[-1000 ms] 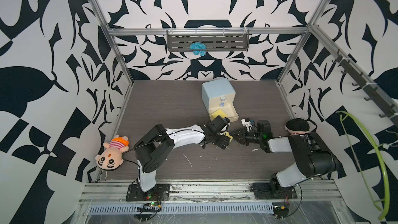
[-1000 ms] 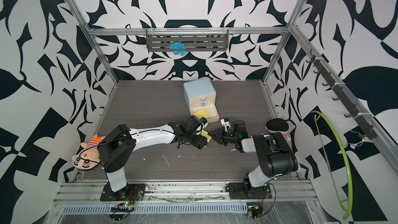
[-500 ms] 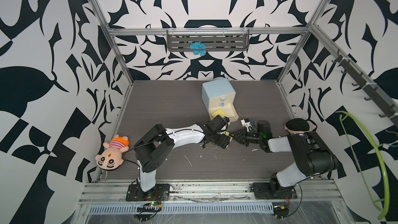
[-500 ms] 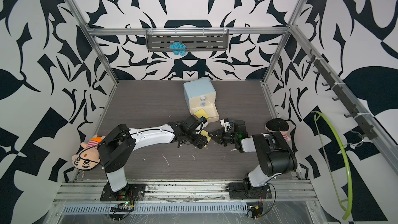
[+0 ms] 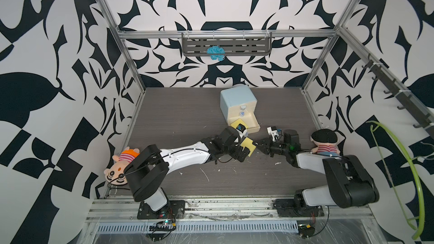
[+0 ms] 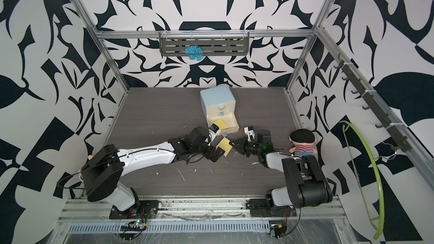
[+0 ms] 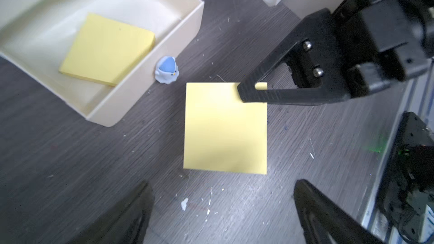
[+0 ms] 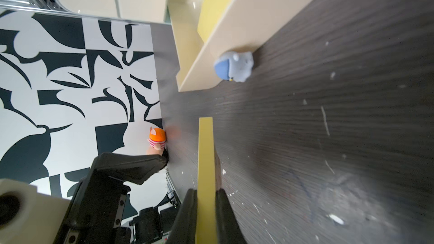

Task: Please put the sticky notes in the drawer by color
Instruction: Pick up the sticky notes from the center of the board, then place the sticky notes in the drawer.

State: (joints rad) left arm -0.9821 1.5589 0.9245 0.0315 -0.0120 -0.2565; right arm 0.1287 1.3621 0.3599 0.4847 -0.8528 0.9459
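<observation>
dark wood-grain tabletop (image 5: 176, 113) inside a booth with black-and-white patterned walls (image 5: 47, 43). the right pincer (image 7: 245, 93) is clenched on one corner of a yellow sticky pad (image 7: 225, 132). the right wrist view shows the pad edge-on, pressed tight between both black fingers (image 8: 189, 210). the pad reaches straight out ahead of those fingertips, low over the wood; whether its far edge touches the tabletop cannot be told. the left pincer (image 7: 222, 184) faces the right one from across the pad. it is released and spread wide, its two fingers near the pad's free edge and touching nothing. just beyond both pincers stands the drawer chest (image 5: 237, 100), pale blue, with its lowest tray (image 7: 141, 85) pulled out toward them. a second yellow pad (image 7: 108, 48) lies inside that tray. counted: two yellow pads in view, one chest with three cream fronts and three bluish knobs (image 5: 242, 107). there are also two plush dolls. an orange-capped doll (image 5: 119, 167) lies far back along the left arm at the table's edge. a black-haired doll (image 5: 325, 143) sits beside the right arm, behind its pincer. one blue yarn tuft (image 5: 215, 52) hangs on one grey shelf (image 5: 246, 45), well beyond the chest on the back wall.
</observation>
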